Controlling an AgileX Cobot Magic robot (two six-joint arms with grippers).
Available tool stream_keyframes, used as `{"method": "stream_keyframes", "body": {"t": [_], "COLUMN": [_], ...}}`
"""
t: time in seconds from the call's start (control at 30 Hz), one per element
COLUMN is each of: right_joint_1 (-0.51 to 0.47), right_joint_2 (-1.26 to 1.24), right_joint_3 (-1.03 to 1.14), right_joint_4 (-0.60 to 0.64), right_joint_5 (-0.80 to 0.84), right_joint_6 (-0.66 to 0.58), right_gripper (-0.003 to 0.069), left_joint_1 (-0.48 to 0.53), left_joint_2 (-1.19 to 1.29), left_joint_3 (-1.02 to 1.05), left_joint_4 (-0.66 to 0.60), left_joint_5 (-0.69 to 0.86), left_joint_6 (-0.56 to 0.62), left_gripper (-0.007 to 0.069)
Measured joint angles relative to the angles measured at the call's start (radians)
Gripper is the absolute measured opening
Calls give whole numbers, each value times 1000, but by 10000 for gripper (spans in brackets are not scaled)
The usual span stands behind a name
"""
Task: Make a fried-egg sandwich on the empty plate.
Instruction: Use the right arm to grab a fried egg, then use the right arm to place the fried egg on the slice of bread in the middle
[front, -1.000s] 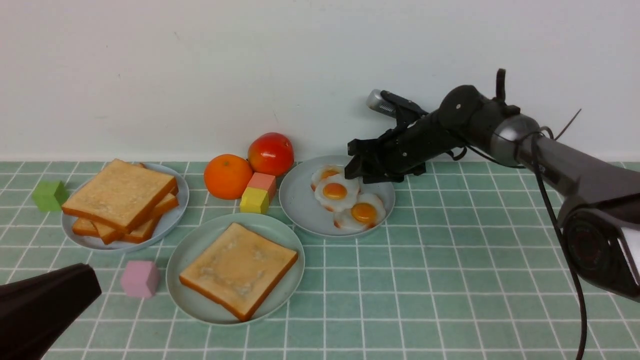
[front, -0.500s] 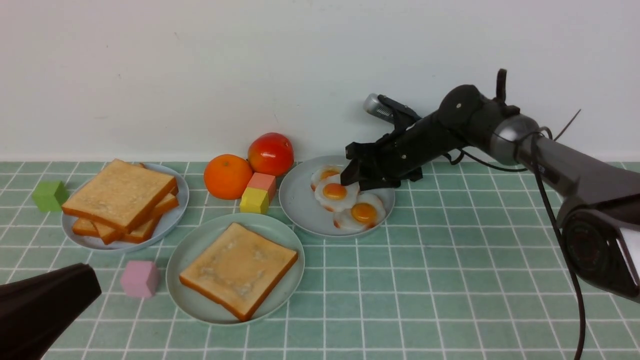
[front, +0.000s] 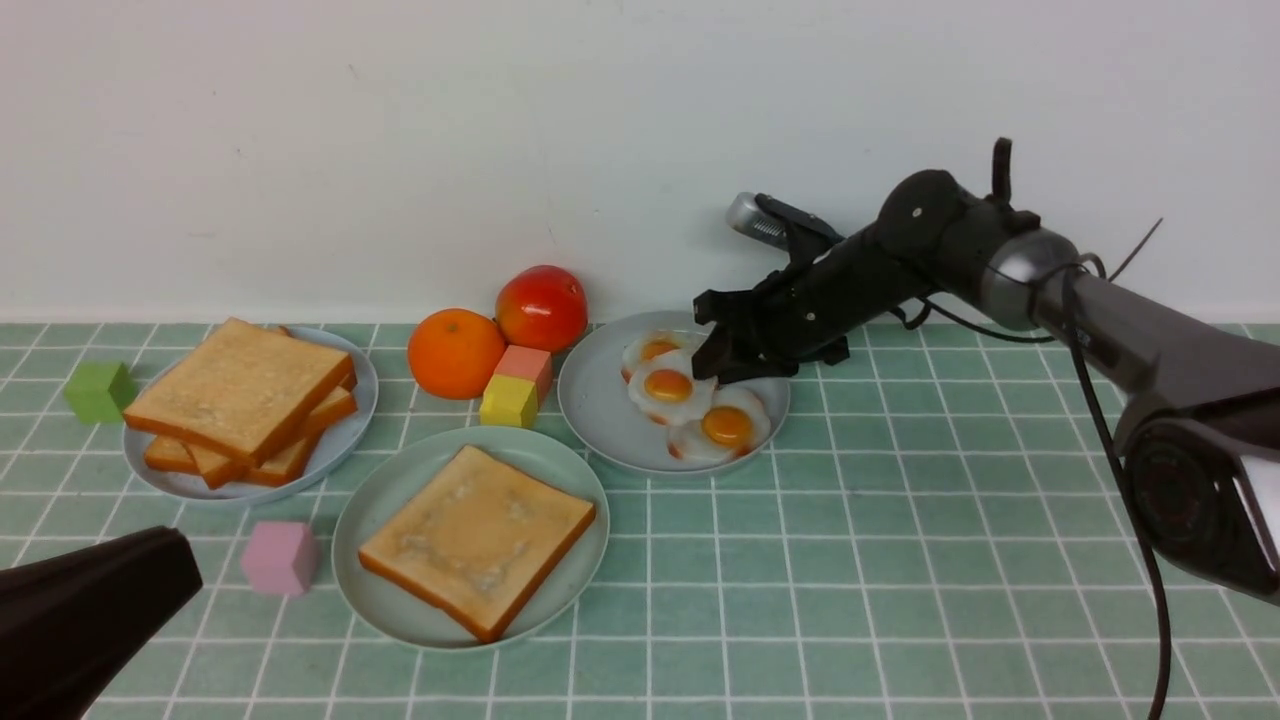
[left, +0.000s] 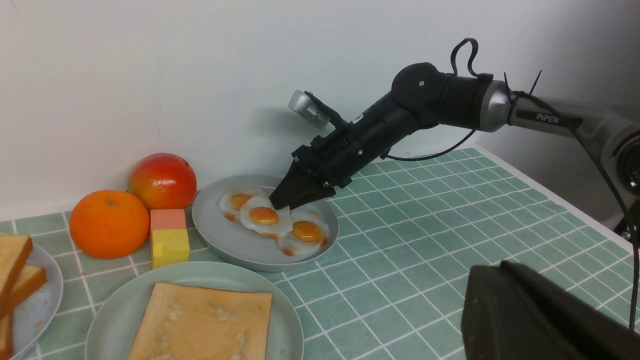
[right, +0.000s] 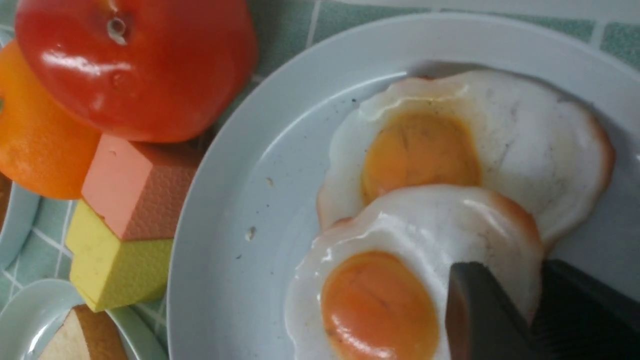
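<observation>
Centre frame, right fingers pinching rim of middle fried egg on grey plate, left fingers clenched lower left, toast on mint plate.

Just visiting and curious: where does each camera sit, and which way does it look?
Front: between the arms, facing the wall; right gripper and left gripper show.
Left wrist: on the left arm, facing the egg plate; its gripper's tip shows.
Right wrist: on the right arm, close over the middle fried egg; its fingertips show.
Front and left wrist both show the right gripper at that egg.
</observation>
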Motion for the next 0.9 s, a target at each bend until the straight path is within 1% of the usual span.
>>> {"method": "stream_keyframes", "body": {"t": [0.1, 0.23, 0.47, 0.53, 0.57, 0.6, 0.63, 0.67, 0.7, 0.8, 0.9], "right_joint_1": [0, 0, 0, 0, 0, 2, 3, 10, 18, 48, 129], "right_joint_2": [-2, -26, -141, -202, -207, -250, -254, -280, -291, -299, -299], "right_joint_3": [-2, -3, 1, 1, 1, 1, 1, 1, 1, 6, 68], "right_joint_4": [-8, -17, -55, -41, -39, -15, -11, 17, 37, 73, 93], "right_joint_5": [2, 14, 107, 176, 176, 245, 245, 299, 317, 328, 328], "right_joint_6": [4, 22, -3, -25, -28, -44, -45, -60, -67, -76, -81], "right_gripper": [129, 75, 74, 74, 74, 74, 74, 74, 74, 74, 74], "left_joint_1": [0, 0, 0, 0, 0, 0, 0, 0, 0, 0, 0], "left_joint_2": [0, 0, 0, 0, 0, 0, 0, 0, 0, 0, 0], "left_joint_3": [0, 0, 0, 0, 0, 0, 0, 0, 0, 0, 0], "left_joint_4": [0, 0, 6, 25, 30, 55, 61, 87, 104, 129, 144], "left_joint_5": [0, 1, 42, 82, 87, 131, 136, 176, 201, 242, 275], "left_joint_6": [0, 0, 0, 0, 0, 0, 0, 0, 0, 0, -4], "left_gripper": [-13, -11, -6, -6, -6, -6, -6, -3, -2, -2, -1]}}
